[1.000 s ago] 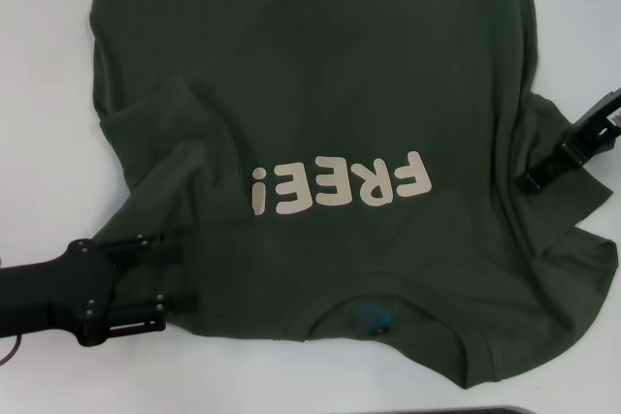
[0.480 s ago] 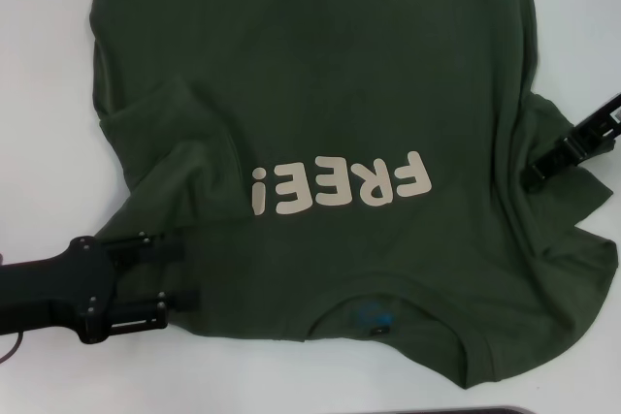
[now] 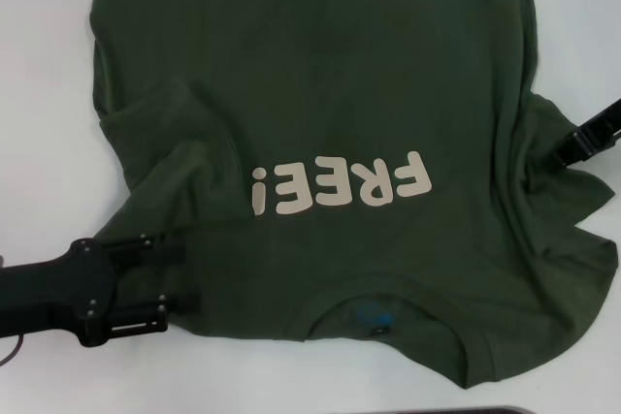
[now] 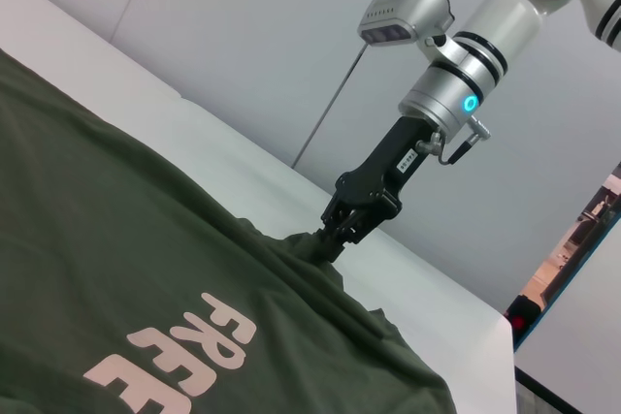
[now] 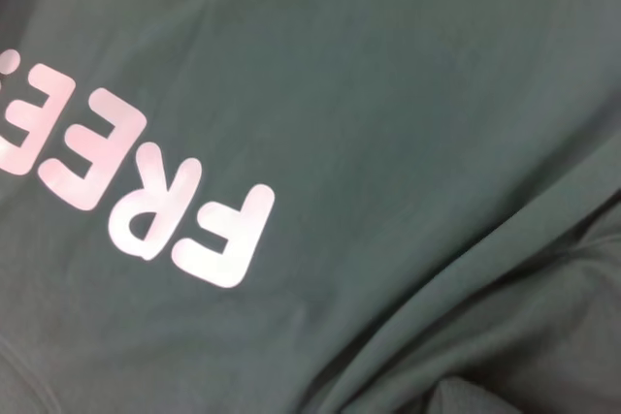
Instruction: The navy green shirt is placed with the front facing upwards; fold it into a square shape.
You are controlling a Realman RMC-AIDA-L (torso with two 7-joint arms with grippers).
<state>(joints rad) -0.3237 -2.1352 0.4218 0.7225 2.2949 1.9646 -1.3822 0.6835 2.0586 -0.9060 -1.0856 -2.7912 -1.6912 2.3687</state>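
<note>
The navy green shirt (image 3: 340,75) lies face up on the white table, neck nearest me, with the cream "FREE!" lettering (image 3: 340,186) and the blue neck label (image 3: 374,315) showing. Its left sleeve (image 3: 165,138) is folded in over the body. My left gripper (image 3: 179,276) is open, low at the shirt's near left shoulder, one finger (image 3: 165,247) on each side of the edge. My right gripper (image 3: 555,150) is shut on the right sleeve's fabric. The left wrist view shows it (image 4: 330,239) pulling that fabric up into a small peak. The right wrist view shows only shirt (image 5: 388,94).
White table (image 3: 49,94) borders the shirt on the left and right. The right sleeve area (image 3: 572,239) is rumpled. A dark edge (image 3: 495,411) shows at the table's near side. A pale wall (image 4: 243,36) stands behind the table.
My right gripper has moved outward to the right and farther from me, drawing the sleeve fabric with it. The left gripper has stayed put.
</note>
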